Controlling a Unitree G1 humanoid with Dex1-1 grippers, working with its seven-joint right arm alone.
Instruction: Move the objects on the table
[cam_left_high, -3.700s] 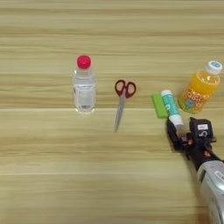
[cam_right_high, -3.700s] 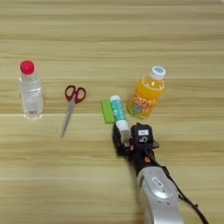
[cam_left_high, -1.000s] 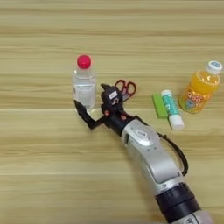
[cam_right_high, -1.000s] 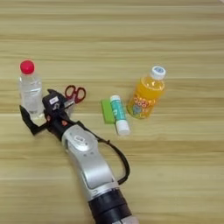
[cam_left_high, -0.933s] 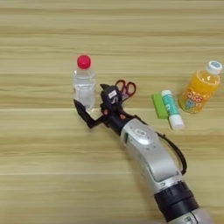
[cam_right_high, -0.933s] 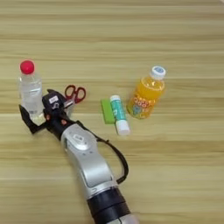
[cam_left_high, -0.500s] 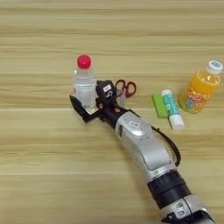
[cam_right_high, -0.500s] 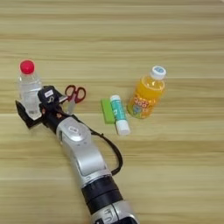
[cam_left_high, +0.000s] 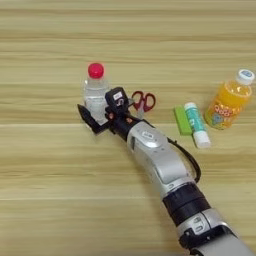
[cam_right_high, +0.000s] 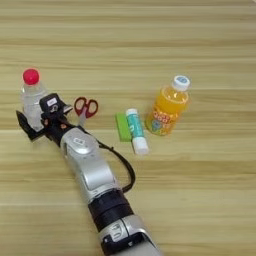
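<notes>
Red-capped bottle (cam_left_high: 96, 91) stands far left on the counter (cam_left_high: 50, 200); the hand (cam_left_high: 100, 114) has fingers spread either side of its base (not clamped yet). Next, I'd guess: squeeze and lift.

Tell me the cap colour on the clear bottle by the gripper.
Red, on the clear bottle; clearest in the left eye view.
</notes>
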